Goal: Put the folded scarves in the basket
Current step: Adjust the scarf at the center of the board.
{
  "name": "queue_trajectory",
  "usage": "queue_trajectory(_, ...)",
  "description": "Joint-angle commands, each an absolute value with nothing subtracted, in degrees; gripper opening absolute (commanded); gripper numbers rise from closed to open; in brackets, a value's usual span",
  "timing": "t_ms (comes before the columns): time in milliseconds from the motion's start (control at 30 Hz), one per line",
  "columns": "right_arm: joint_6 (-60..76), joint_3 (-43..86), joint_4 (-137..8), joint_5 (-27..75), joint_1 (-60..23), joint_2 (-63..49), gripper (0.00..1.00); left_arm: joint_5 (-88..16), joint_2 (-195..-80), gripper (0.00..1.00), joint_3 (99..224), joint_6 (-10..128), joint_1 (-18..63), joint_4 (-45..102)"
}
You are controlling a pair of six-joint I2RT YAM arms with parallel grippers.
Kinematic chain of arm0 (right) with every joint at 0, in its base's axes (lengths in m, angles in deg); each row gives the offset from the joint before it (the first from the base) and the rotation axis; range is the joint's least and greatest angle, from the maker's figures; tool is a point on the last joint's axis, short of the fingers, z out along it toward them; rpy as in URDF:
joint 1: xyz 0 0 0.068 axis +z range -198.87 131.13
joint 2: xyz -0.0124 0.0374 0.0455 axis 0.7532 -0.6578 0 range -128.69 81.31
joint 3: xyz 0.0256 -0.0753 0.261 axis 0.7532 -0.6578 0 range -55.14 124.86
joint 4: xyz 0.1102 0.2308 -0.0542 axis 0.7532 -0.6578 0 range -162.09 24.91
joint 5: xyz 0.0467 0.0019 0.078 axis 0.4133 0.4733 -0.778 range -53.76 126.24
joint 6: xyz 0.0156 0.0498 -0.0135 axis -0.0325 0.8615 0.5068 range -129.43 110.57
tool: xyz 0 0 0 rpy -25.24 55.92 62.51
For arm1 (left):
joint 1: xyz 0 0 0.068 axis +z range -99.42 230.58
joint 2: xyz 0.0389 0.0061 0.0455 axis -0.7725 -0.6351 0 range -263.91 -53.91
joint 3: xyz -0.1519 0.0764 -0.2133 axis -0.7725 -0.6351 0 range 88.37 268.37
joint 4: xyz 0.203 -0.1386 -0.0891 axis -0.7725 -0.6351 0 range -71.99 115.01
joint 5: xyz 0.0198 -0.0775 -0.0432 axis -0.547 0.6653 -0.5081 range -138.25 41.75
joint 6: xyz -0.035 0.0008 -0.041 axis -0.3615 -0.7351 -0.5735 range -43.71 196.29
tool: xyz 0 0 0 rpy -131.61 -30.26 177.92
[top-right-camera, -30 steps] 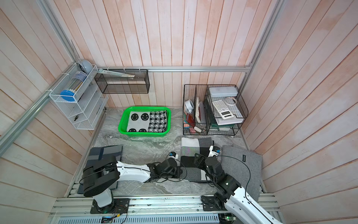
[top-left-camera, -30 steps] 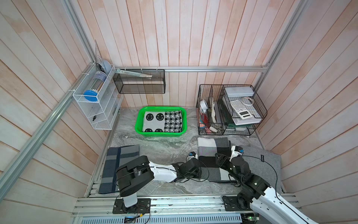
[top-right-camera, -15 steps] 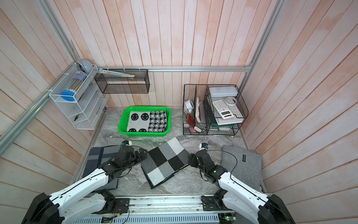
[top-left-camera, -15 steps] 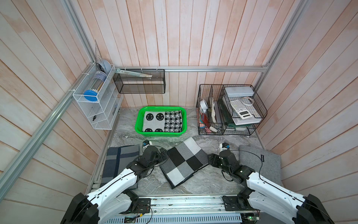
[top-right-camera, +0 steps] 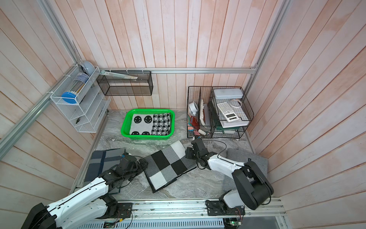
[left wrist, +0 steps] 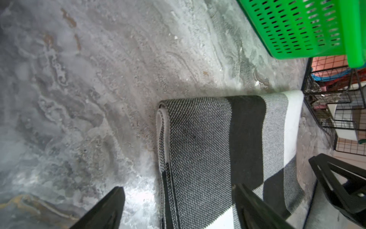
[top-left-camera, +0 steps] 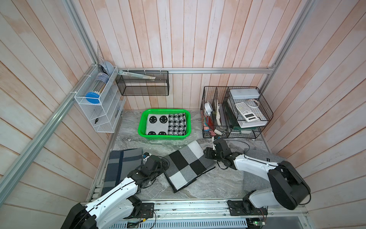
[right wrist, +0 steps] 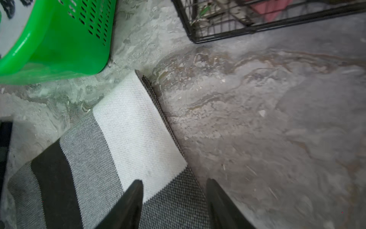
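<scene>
Left end effector [left wrist: 177,187]: released, its fingers spread wide at the checked scarf's near-left edge. One finger is over the cloth and the other over bare table, and nothing is held.
Right end effector [right wrist: 174,180]: fingers apart at the scarf's far-right corner, one above the cloth and one above the table. It grasps nothing.
Folded scarf [top-left-camera: 188,166]: black, grey and white checks. It lies flat and askew on the table between the two end effectors, outside the basket. Its white corner is near the basket's front wall but apart from it.
Table [top-left-camera: 217,184]: grey marbled top.
Side cloths: a folded blue-grey plaid cloth [top-left-camera: 122,164] lies beside the left arm, and a grey felt mat [top-left-camera: 254,179] lies under the right arm.
Basket [top-left-camera: 164,137]: bright green, standing beyond the scarf toward the back wall. It holds a folded smiley-patterned cloth [top-left-camera: 158,124].
Wire organiser [top-left-camera: 216,103]: black, to the right of the basket, with a calculator and papers in it.
Walls: a black mesh shelf [top-left-camera: 142,83] hangs above the basket, and a white wire rack [top-left-camera: 99,111] hangs on the left wall.
</scene>
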State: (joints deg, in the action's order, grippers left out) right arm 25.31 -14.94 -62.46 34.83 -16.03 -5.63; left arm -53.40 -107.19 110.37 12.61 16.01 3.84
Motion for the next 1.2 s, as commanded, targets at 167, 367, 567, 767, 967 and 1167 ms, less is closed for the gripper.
queue_trajectory(167,25.20,-16.14,-66.44,34.25,-12.40,-9.73,0.50,-53.13,-113.47,0.79,108.10,10.46,15.51,12.87)
queue_trajectory(367,30.70,-21.55,-67.06,36.36,-7.72,-6.31,0.47,-55.52,-120.52,0.73,109.37,12.66,15.60,17.79)
queue_trajectory(567,39.19,-29.62,-67.73,38.38,-1.85,1.61,0.48,-55.85,-126.69,0.72,111.52,16.87,17.77,24.29)
queue_trajectory(767,45.41,-37.04,-65.99,37.93,0.10,15.85,0.58,-52.73,-131.60,0.73,119.18,23.75,18.25,24.83)
queue_trajectory(967,42.27,-39.32,-65.76,45.03,-3.01,28.26,0.71,-57.56,-126.21,0.78,119.80,27.78,20.36,17.45)
queue_trajectory(1167,37.03,-39.35,-60.86,29.57,-20.22,30.34,0.73,-57.78,-120.97,0.85,118.02,29.84,24.28,11.22)
